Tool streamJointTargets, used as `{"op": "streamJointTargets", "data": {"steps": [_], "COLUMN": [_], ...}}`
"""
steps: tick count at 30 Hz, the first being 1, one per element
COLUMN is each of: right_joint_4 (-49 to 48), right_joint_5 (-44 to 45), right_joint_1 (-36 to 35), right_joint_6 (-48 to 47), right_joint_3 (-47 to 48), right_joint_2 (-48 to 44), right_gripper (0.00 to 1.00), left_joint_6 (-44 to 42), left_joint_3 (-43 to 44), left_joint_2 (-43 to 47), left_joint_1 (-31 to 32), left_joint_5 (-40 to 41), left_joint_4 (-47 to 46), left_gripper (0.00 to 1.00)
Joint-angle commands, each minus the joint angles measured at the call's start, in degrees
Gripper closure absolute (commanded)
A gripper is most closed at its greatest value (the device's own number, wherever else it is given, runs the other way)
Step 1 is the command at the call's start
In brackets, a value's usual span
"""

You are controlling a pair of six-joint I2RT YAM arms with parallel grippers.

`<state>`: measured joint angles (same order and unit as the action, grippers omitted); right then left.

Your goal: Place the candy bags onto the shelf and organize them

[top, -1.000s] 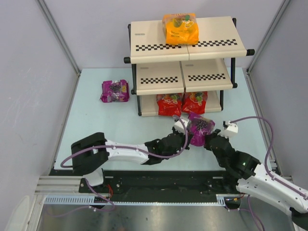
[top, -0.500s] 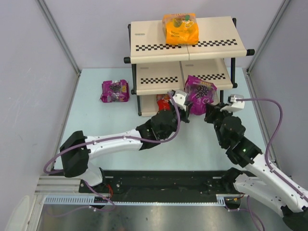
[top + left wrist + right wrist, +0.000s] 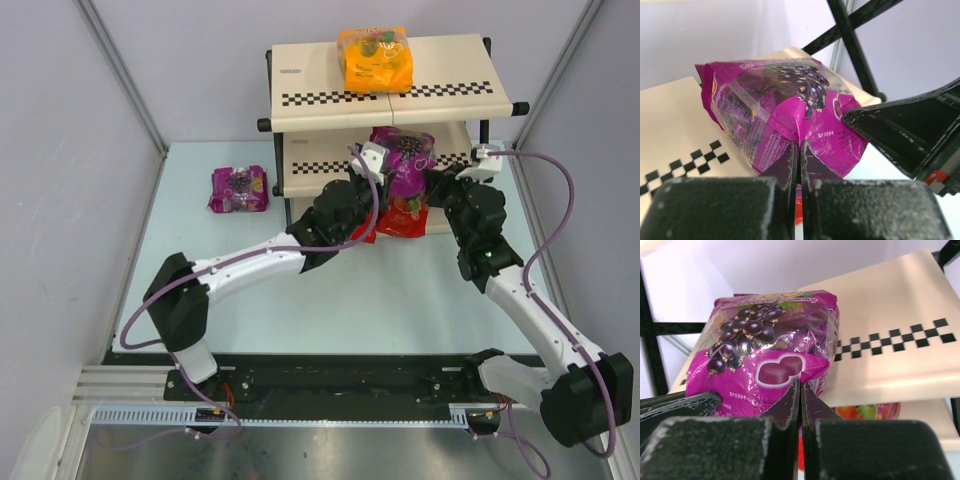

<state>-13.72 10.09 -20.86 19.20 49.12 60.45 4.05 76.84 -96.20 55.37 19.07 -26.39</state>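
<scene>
A purple grape candy bag [image 3: 405, 158] hangs over the middle tier of the stepped shelf [image 3: 300, 150], held by both grippers. My left gripper [image 3: 368, 172] is shut on its near edge; the bag fills the left wrist view [image 3: 785, 105]. My right gripper [image 3: 440, 182] is shut on the same bag's bottom edge, seen in the right wrist view [image 3: 770, 360]. An orange bag [image 3: 375, 60] lies on the top tier. Two red bags [image 3: 408, 218] sit on the bottom tier, the left one mostly hidden by my left arm, the right one largely in view. A second purple bag [image 3: 239, 188] lies on the table left of the shelf.
The shelf's black frame posts [image 3: 290, 215] stand at its corners. Grey walls [image 3: 70, 180] enclose the table on both sides. The arm bases and a rail [image 3: 330, 385] run along the near edge.
Both grippers have carried the purple bag up and away from the table in front of the shelf to the middle tier. Both arms have stretched forward.
</scene>
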Motion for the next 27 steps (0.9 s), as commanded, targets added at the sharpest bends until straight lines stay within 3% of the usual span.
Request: {"op": "streamJointTargets", "data": {"steps": [1,13,14,15,16,19,27], "right_joint_4": [-9.4,-15.7,-15.7,-15.3,-14.4,-12.0,-3.3], "right_joint_5": [-5.7,-10.8,-11.4,-11.8,-11.6,-10.1,-3.7], "right_joint_1": [3.3,9.3,9.6,9.9,9.9,9.9,9.7], "right_joint_6": [-0.6,1.8,2.1,2.3,2.2,1.5,0.5], "right_joint_3": [4.1,8.4,8.6,8.6,8.6,7.0,-0.2], "right_joint_2": [3.5,14.1,14.5,14.4,14.1,10.4,-6.1], "right_gripper": [1.00,0.98,0.81,0.73,0.67,0.47,0.36], "left_joint_6": [-1.1,0.5,0.6,0.8,1.0,2.1,6.3], "left_joint_3": [7.0,16.8,16.5,15.6,12.5,4.3,-23.6], "left_joint_2": [-4.1,-13.3,-12.7,-12.0,-11.0,-4.5,19.9], "left_joint_1": [-1.9,-5.8,-5.9,-6.0,-5.9,-5.9,-5.9], "left_joint_5": [-6.4,-9.3,-9.2,-9.0,-9.0,-7.8,-1.9], "left_joint_4": [-6.1,-5.1,-4.7,-5.4,-6.1,-9.0,-11.8], "left_gripper": [1.00,0.99,0.92,0.79,0.57,0.28,0.16]}}
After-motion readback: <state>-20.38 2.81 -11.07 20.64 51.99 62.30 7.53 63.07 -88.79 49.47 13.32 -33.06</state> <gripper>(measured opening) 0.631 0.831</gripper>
